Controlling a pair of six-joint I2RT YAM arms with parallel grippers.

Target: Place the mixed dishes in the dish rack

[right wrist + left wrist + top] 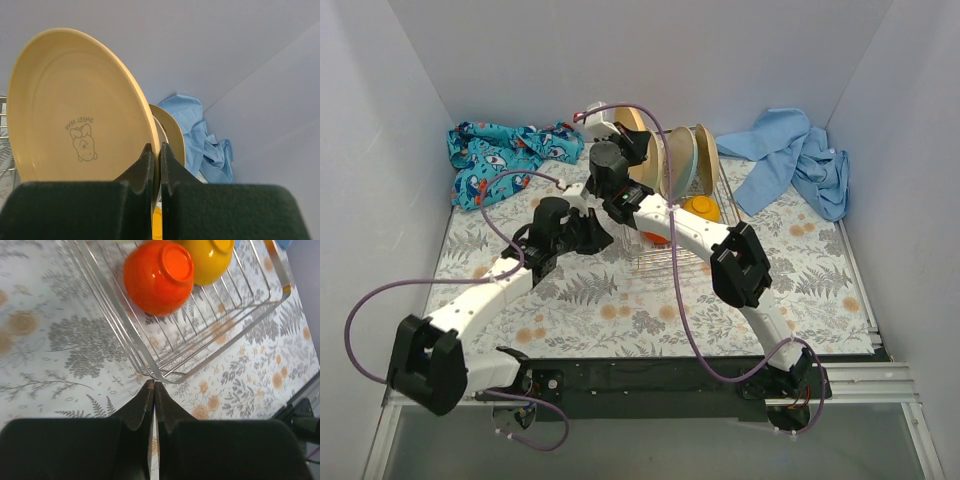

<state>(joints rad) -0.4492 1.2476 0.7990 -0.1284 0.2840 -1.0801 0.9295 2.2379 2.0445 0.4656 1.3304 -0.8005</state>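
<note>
My right gripper [156,146] is shut on the rim of a yellow-orange plate [75,100] with a small bear print and holds it on edge at the far left end of the dish rack [720,200]. Three more plates [682,160] stand upright in the rack; one shows behind the held plate [171,131]. An orange-red bowl [157,275] and a yellow-orange bowl [210,257] lie upside down in the rack [165,374]. My left gripper [154,383] is shut and empty, well above the mat by the rack's near corner. The steel cup and the mug are out of view.
A blue patterned cloth [510,155] lies at the back left. A plain light-blue cloth [800,160] lies at the back right, also in the right wrist view [200,135]. White walls close in three sides. A floral mat [570,300] covers the table.
</note>
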